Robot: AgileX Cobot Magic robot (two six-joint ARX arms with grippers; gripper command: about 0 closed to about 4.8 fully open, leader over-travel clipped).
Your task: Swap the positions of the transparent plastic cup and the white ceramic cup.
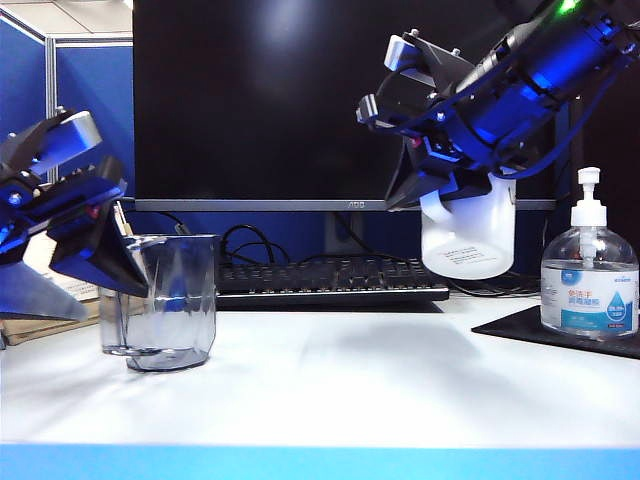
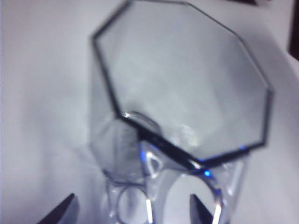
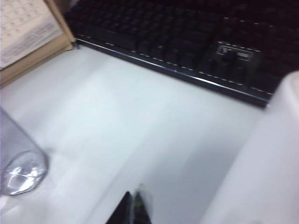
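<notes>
Overhead, right fingers (image 1: 455, 200) clamp the smooth white ceramic cup (image 1: 468, 240); left fingers (image 2: 133, 210) gape around the faceted transparent plastic cup (image 2: 187, 88).

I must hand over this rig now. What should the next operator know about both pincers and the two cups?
Left pincer: open, at the handle of the transparent plastic cup, which stands on the table's left side.
Right pincer: shut on the white ceramic cup, held in the air on the right.
Done: white cup lifted.
Left: grasp the transparent cup, then set each cup in the other's place.
</notes>
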